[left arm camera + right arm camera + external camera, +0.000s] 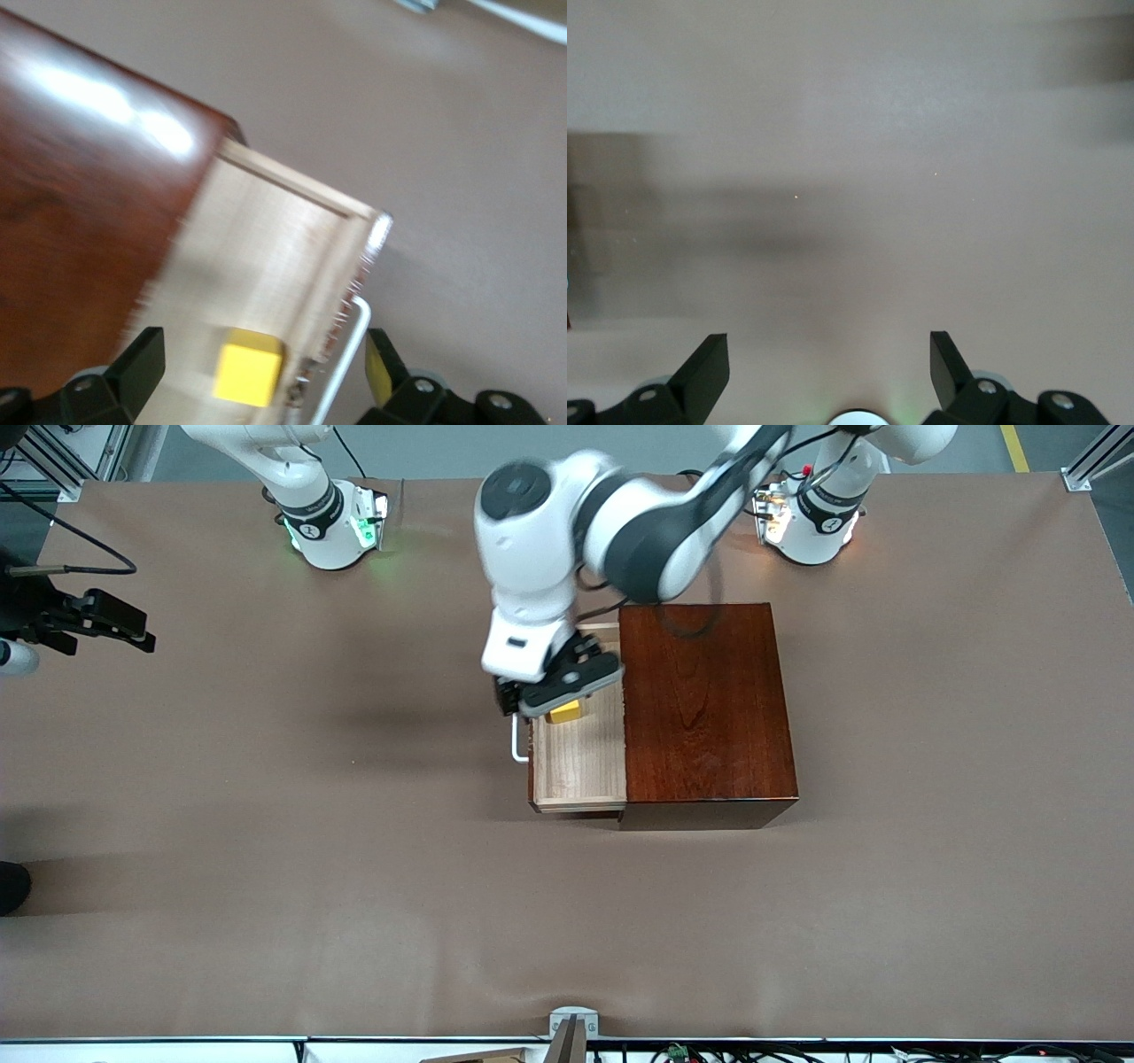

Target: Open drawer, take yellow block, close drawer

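Note:
The dark reddish-brown box [706, 700] stands on the table with its drawer [580, 762] pulled out toward the right arm's end, white bar handle [516, 746] on its front. The yellow block [565, 711] lies on the pale drawer floor. My left gripper [545, 701] hangs open high above the block. In the left wrist view the block [249, 367] lies between the spread fingers [142, 363], beside the drawer's front wall and the handle [347, 354]. My right gripper [830, 359] is open and empty above bare table; it waits at the left edge of the front view.
The brown table [354, 886] spreads wide around the box. The right arm's base [332, 522] and the left arm's base [811, 522] stand along the table's far edge. My black right gripper juts in at the right arm's end.

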Controlling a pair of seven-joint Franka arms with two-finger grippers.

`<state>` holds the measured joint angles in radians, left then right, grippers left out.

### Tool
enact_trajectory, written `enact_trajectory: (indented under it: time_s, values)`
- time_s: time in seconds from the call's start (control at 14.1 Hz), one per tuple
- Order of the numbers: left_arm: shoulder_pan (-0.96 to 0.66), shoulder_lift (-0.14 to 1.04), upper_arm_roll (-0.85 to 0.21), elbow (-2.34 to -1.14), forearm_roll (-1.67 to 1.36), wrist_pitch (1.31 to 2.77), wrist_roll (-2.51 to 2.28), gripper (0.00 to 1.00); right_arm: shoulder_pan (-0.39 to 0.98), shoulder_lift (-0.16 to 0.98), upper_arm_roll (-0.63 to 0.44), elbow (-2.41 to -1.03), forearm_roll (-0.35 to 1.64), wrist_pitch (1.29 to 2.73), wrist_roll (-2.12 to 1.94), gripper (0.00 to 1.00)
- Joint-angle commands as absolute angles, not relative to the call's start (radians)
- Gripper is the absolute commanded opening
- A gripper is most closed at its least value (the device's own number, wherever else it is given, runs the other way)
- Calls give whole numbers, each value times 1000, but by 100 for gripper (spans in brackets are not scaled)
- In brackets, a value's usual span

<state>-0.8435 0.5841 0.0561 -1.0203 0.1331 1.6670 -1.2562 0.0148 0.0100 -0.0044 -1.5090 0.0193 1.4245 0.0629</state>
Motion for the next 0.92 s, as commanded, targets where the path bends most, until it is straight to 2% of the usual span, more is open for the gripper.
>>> enact_trajectory:
  time_s: [0.0, 0.21, 0.5, 0.85]
  values:
    - [-757, 445, 55, -1063, 132, 1508, -1140, 100, 66, 18, -2, -1499, 23, 1422, 292, 100]
    - [-631, 342, 52, -1084, 124, 1430, -944, 100, 144, 20, -3, -1499, 23, 1446, 494, 100]
    - [-435, 235, 49, -1089, 95, 1266, -607, 100, 183, 38, -5, -1499, 96, 1505, 509, 100]
    - [-218, 164, 48, -1111, 95, 1209, -275, 100, 184, 104, -5, -1502, 133, 1561, 734, 100]
